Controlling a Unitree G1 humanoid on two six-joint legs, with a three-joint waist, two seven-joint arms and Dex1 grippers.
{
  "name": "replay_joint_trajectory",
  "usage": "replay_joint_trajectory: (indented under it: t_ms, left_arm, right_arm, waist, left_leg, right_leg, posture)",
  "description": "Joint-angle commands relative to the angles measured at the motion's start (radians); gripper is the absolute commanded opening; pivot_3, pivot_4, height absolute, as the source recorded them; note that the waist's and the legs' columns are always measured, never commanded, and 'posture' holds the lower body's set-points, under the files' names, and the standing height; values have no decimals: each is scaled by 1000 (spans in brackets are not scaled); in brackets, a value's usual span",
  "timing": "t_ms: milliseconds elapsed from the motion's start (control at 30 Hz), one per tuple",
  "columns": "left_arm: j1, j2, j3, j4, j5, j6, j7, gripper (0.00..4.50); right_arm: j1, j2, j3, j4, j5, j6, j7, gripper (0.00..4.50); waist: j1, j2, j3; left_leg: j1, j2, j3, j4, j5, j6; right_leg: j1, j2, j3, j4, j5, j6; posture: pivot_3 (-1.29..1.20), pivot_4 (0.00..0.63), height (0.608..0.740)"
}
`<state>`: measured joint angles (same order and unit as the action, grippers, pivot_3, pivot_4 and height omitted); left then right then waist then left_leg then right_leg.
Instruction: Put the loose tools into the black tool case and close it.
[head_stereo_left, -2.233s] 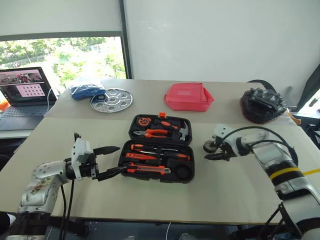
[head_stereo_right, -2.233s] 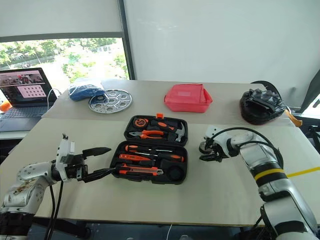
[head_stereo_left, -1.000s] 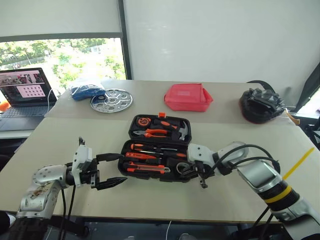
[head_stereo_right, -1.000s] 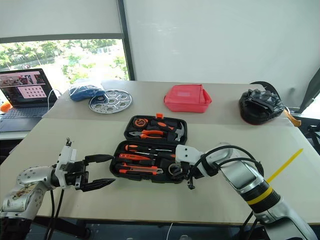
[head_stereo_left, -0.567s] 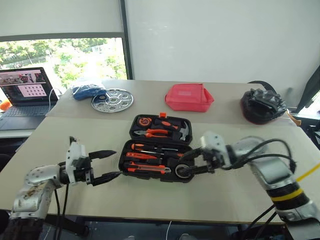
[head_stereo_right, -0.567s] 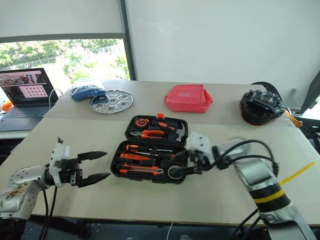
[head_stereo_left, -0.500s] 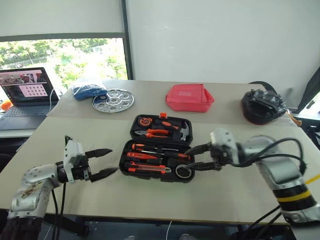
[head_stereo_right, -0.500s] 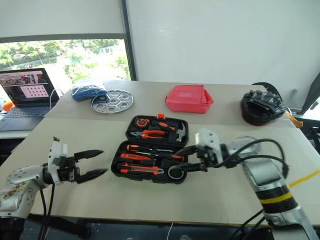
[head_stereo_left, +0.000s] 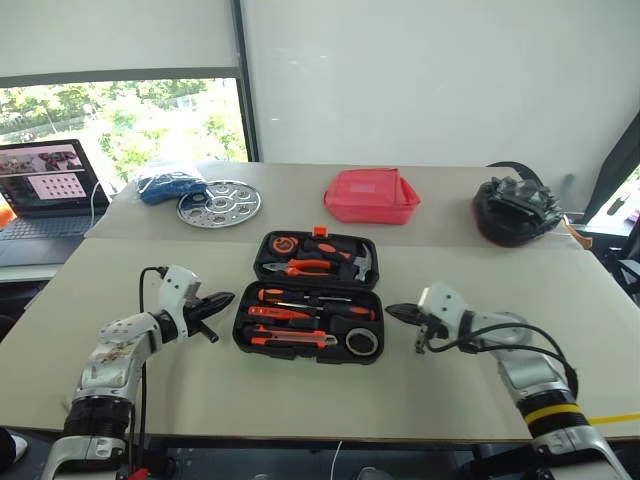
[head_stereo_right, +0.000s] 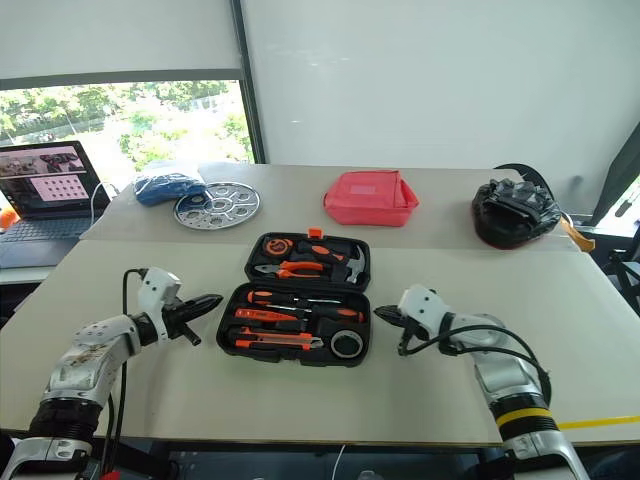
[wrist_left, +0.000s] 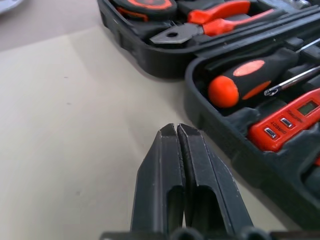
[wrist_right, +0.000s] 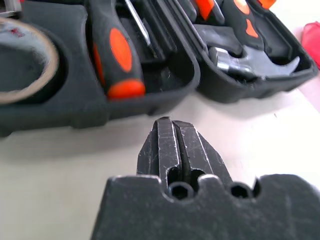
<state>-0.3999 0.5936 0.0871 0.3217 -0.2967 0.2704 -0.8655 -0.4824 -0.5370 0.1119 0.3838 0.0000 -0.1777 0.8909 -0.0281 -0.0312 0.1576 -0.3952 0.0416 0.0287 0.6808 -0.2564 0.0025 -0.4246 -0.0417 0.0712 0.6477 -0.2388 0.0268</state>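
Both pincers, left pincer (head_stereo_left: 222, 299) and right pincer (head_stereo_left: 395, 310), are pressed together and empty, flanking the black tool case (head_stereo_left: 312, 300) on the worktop (head_stereo_left: 300, 395), likely poised to fold it shut. It lies open, screwdrivers (head_stereo_left: 300, 296), utility knife (head_stereo_left: 285, 339) and tape roll (head_stereo_left: 361, 342) seated in its near half.

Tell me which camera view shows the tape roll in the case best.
The left eye view: the tape roll shows whole, seated in the near right corner of the black tool case. The right eye view shows the same from a slightly shifted angle. The right wrist view catches a blurred part of its ring at the edge.
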Motion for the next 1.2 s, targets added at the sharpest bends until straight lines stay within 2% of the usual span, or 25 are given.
replay_joint_trajectory:
  t_ms: [33, 300, 567, 767, 1067, 1200]
  left_arm:
    - [-4, 8, -36, -65, -3, 20, -57, 86]
    - [77, 19, -65, -198, -36, 38, -143, 86]
    - [208, 47, -14, -330, -47, 82, -112, 86]
    - [252, 78, 28, -322, -46, 74, -116, 86]
    - [244, 80, 32, -305, -48, 68, -126, 86]
    - [247, 99, 50, -299, -52, 81, -131, 86]
  right_arm:
    - [-23, 12, 10, -13, -5, -22, -10, 0]
    - [39, -2, 14, -154, 24, 37, 30, 0]
    - [170, -51, -2, -376, 54, 171, 51, 0]
    - [222, -74, -24, -425, 73, 196, 44, 0]
    - [247, -63, 31, -510, 102, 251, 88, 0]
    - [269, -98, -4, -524, 91, 267, 79, 0]
  waist:
    - [-1, 0, 0]
    - [-2, 0, 0]
    - [-1, 0, 0]
    - [-7, 0, 0]
    - [-10, 0, 0]
    - [-9, 0, 0]
  left_leg:
    - [0, 0, 0, 0, 0, 0]
    - [0, 0, 0, -1, 0, 0]
    - [-1, 0, 0, -1, 0, 0]
    - [1, 0, 0, -1, 0, 0]
    - [1, 0, 0, -1, 0, 0]
    - [1, 0, 0, -1, 0, 0]
  right_leg:
    - [0, 0, 0, 0, 0, 0]
    - [0, 0, 0, -1, 0, 0]
    - [0, -1, 0, -1, 0, 0]
    - [1, 0, 0, -1, 0, 0]
    - [0, 0, 0, -1, 0, 0]
    - [0, 0, 0, -1, 0, 0]
  posture:
    - [0, 150, 740]
    - [0, 150, 740]
    - [0, 150, 740]
    - [0, 150, 740]
    - [0, 150, 740]
    - [0, 150, 740]
